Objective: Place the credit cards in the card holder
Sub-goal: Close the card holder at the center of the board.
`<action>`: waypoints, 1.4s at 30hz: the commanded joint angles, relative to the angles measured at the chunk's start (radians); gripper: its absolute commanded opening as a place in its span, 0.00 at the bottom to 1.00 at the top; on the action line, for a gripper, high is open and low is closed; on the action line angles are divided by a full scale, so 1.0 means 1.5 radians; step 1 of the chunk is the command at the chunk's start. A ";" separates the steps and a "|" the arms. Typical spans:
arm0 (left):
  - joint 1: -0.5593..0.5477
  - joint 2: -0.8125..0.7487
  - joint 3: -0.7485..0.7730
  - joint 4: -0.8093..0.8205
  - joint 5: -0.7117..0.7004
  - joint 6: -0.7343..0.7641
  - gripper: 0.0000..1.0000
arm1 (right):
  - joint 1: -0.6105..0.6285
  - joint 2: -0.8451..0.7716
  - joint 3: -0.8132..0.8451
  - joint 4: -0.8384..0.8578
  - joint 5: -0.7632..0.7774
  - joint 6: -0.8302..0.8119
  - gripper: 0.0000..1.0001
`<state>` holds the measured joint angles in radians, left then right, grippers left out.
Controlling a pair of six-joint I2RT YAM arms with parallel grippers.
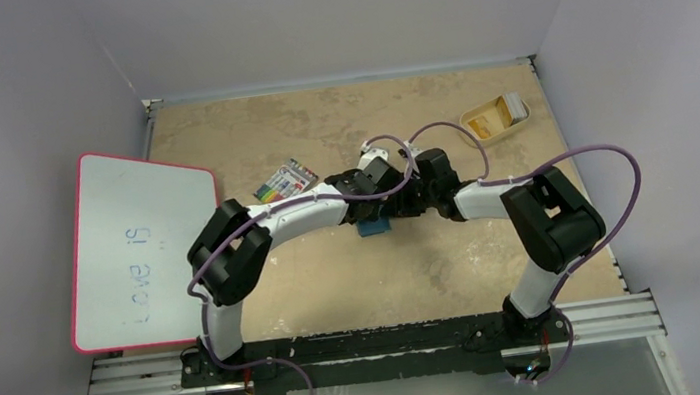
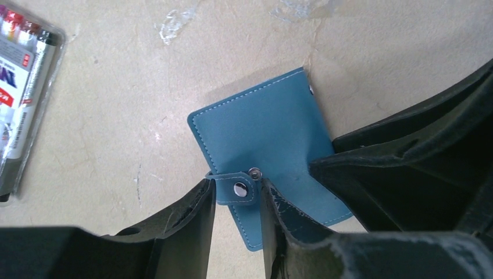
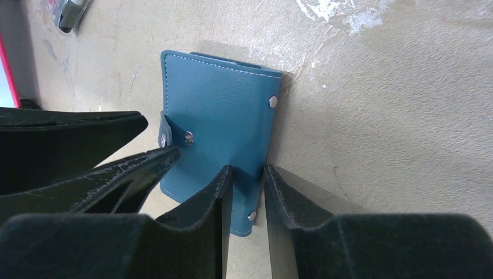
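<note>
The teal-blue card holder (image 1: pixel 371 226) lies folded shut on the table at the middle, also in the left wrist view (image 2: pixel 267 128) and the right wrist view (image 3: pixel 221 104). Its snap strap (image 2: pixel 235 187) is off its stud. My left gripper (image 2: pixel 235 186) is closing on that strap, seen from above in the top view (image 1: pixel 375 212). My right gripper (image 3: pixel 247 171) is shut on the card holder's riveted spine edge, in the top view (image 1: pixel 398 207). The credit cards (image 1: pixel 493 119), orange-yellow and whitish, lie in the tan tray at the back right, away from both grippers.
The shallow tan tray (image 1: pixel 472 129) sits at the back right. A flat pack with multicoloured stripes (image 1: pixel 285 179) lies left of the grippers, also in the left wrist view (image 2: pixel 23 87). A red-rimmed whiteboard (image 1: pixel 136 249) covers the table's left side.
</note>
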<state>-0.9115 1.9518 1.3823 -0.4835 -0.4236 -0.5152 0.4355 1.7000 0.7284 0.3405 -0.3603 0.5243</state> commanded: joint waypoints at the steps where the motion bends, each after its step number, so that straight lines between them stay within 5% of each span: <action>1: -0.011 -0.002 0.033 -0.008 -0.051 -0.013 0.31 | 0.003 -0.005 -0.012 -0.013 -0.013 -0.001 0.29; 7: -0.017 0.003 0.039 -0.008 -0.058 -0.009 0.20 | 0.003 -0.008 -0.013 -0.013 -0.013 -0.002 0.29; 14: -0.018 0.005 0.036 -0.013 -0.061 -0.014 0.19 | 0.002 -0.008 -0.013 -0.012 -0.013 -0.002 0.29; 28: -0.027 0.009 0.036 -0.013 -0.074 -0.010 0.30 | 0.003 -0.008 -0.012 -0.012 -0.012 -0.004 0.29; 42: -0.032 0.019 0.041 -0.021 -0.109 -0.003 0.31 | 0.002 -0.008 -0.008 -0.016 -0.014 -0.009 0.29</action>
<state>-0.9520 1.9663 1.3991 -0.5144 -0.5247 -0.5224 0.4355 1.7000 0.7269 0.3435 -0.3618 0.5240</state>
